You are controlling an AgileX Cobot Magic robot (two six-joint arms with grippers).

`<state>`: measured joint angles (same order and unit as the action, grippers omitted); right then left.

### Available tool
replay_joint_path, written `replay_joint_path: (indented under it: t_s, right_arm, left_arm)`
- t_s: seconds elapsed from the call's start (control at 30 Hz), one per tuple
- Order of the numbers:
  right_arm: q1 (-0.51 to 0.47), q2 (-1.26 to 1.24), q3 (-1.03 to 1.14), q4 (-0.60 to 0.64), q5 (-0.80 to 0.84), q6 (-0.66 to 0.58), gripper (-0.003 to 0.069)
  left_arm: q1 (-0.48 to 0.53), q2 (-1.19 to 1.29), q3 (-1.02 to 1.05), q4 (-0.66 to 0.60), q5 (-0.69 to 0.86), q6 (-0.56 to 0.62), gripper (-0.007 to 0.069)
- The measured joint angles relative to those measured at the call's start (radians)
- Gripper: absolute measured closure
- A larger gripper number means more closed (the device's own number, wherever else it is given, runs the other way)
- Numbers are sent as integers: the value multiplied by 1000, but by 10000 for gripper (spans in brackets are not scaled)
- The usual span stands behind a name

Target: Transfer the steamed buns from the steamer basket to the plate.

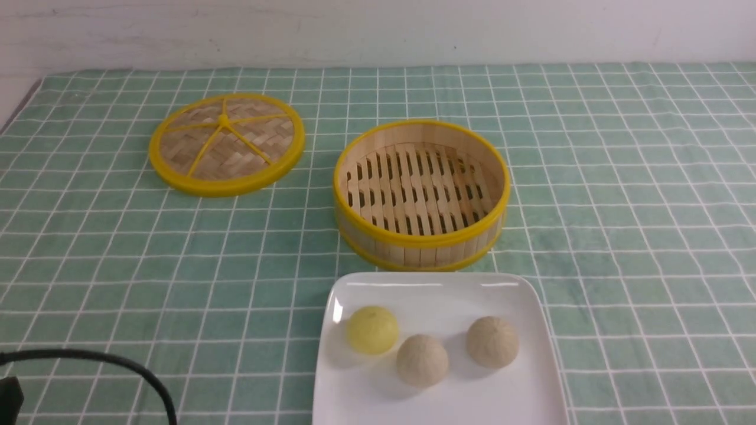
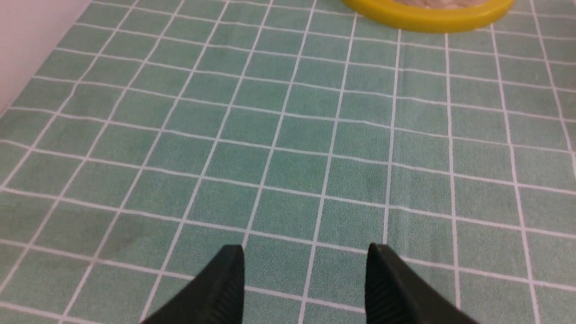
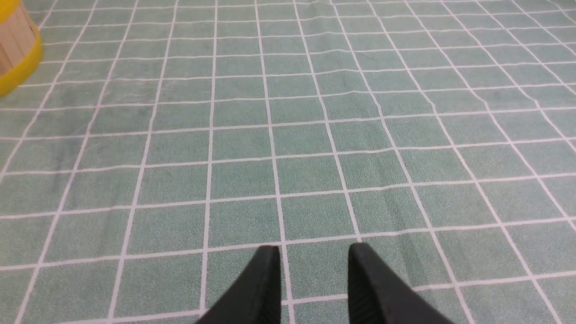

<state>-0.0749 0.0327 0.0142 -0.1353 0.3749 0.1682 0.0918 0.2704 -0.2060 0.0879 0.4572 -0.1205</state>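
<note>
Three steamed buns lie on the white plate (image 1: 437, 292) at the front: a pale yellow one (image 1: 372, 330), a beige one (image 1: 422, 360) and another beige one (image 1: 492, 342). Behind the plate stands the bamboo steamer basket (image 1: 422, 236) with only its slat floor showing inside; its wall edge (image 3: 15, 49) also shows in the right wrist view. My left gripper (image 2: 306, 254) is open over bare green cloth, nothing between its fingers. My right gripper (image 3: 313, 252) is open too, with a narrower gap, over bare cloth. Neither gripper shows in the front view.
The flat woven lid (image 1: 226, 143) with yellow rim lies at the back left; its rim (image 2: 427, 15) shows in the left wrist view. A black cable (image 1: 118, 366) curves at the front left corner. A white wall borders the green checked tablecloth (image 1: 620, 195) at the back.
</note>
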Motion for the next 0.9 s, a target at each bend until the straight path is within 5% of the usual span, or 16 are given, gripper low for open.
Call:
replay_joint_path:
  t_s: [0.9]
  right_arm:
    - [0, 0, 0, 0, 0, 0, 419]
  left_arm:
    - [2, -283, 54, 38, 85, -1, 239]
